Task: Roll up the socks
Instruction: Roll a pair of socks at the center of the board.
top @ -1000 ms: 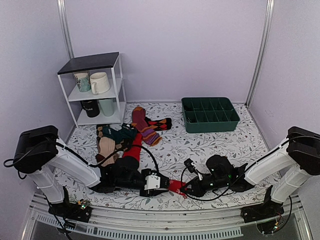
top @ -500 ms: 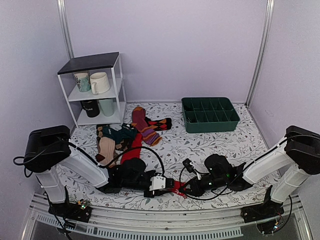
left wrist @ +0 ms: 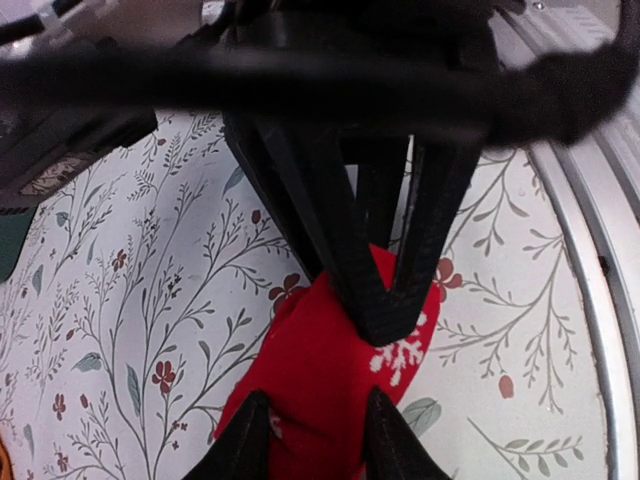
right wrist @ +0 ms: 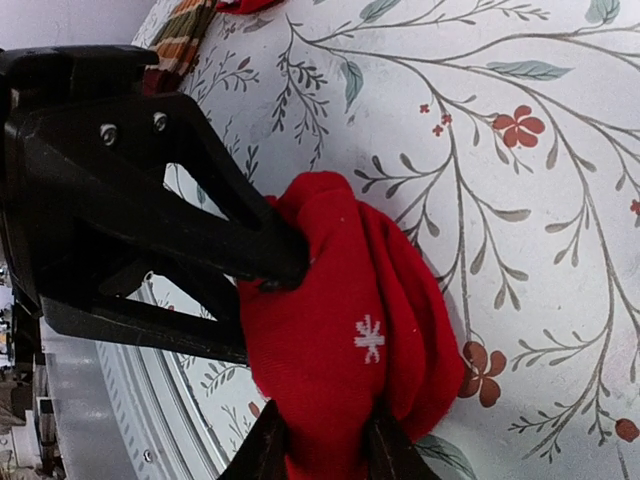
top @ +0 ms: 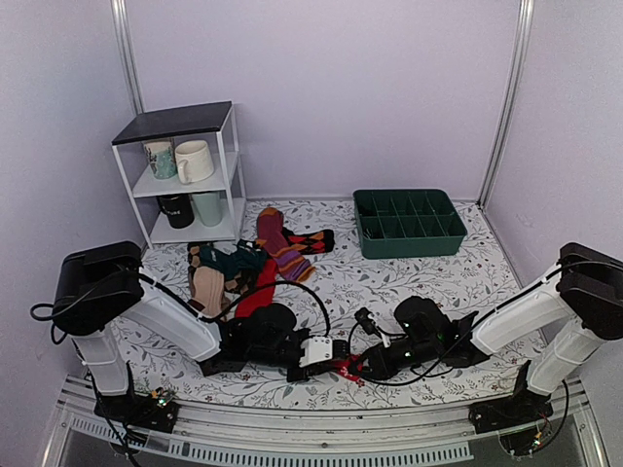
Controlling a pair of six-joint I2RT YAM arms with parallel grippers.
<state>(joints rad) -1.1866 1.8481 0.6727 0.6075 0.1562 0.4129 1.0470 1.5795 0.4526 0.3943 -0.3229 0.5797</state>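
Note:
The socks (top: 347, 367) are a bunched bright red bundle with white snowflake marks, lying on the floral tablecloth near the front middle. My left gripper (top: 336, 356) reaches in from the left, and my right gripper (top: 362, 365) from the right. In the left wrist view the left gripper (left wrist: 315, 442) has a fingertip on each side of the red socks (left wrist: 310, 370), and the right gripper's fingers (left wrist: 385, 305) pinch the far end. In the right wrist view the right gripper (right wrist: 325, 452) squeezes the socks (right wrist: 340, 320), while the left gripper's fingers (right wrist: 245, 245) press in from the left.
A heap of other socks (top: 229, 268) lies at the back left, with a maroon striped sock (top: 282, 248) beside it. A white shelf with mugs (top: 185, 175) stands at the far left. A green compartment tray (top: 409, 224) sits at the back right. The metal front rail (left wrist: 600, 260) runs close by.
My left gripper has slid right along the table up to the right gripper, and its jaws have narrowed onto the red bundle. The right gripper has stayed in place.

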